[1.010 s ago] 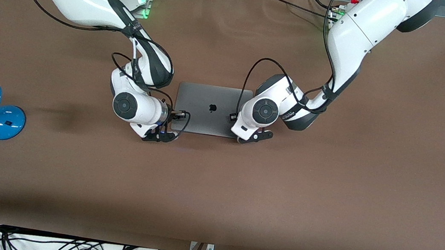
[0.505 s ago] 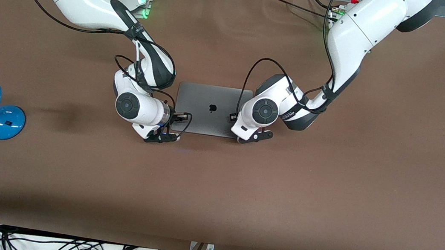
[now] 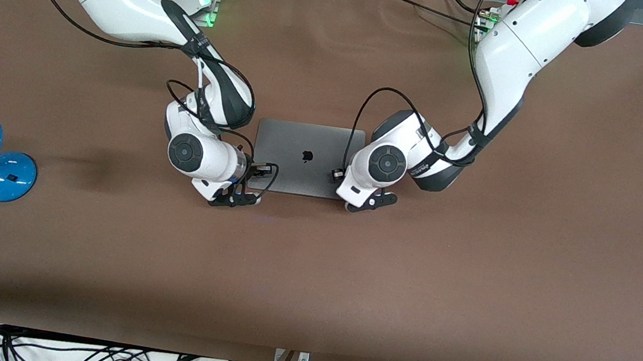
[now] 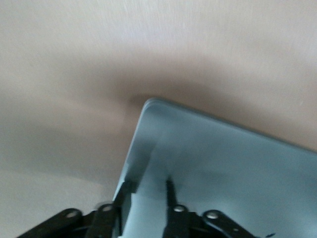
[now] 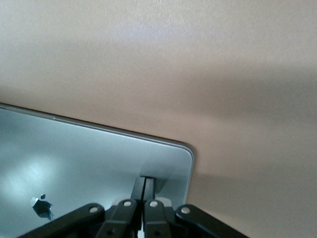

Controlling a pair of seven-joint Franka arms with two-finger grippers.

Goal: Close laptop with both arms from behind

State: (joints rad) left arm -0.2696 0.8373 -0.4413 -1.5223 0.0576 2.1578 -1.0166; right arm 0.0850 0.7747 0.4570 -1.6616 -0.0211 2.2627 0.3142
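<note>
Midway along the brown counter (image 3: 470, 275) lies the laptop (image 3: 300, 156), lid down flat, apple logo up. Over its corner toward the right arm's end, the right end effector (image 5: 144, 186) has its fingers pressed together. Over the laptop's other near corner, the left end effector (image 4: 147, 187) shows fingers parted narrowly, gripping nothing.

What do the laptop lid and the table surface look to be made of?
Laptop: likely matte grey metal; it shows a smooth, soft sheen in both wrist views, with a dark logo. Table: brown covering, probably paper or felt; it looks dull, with faint ripples near the bases.
</note>
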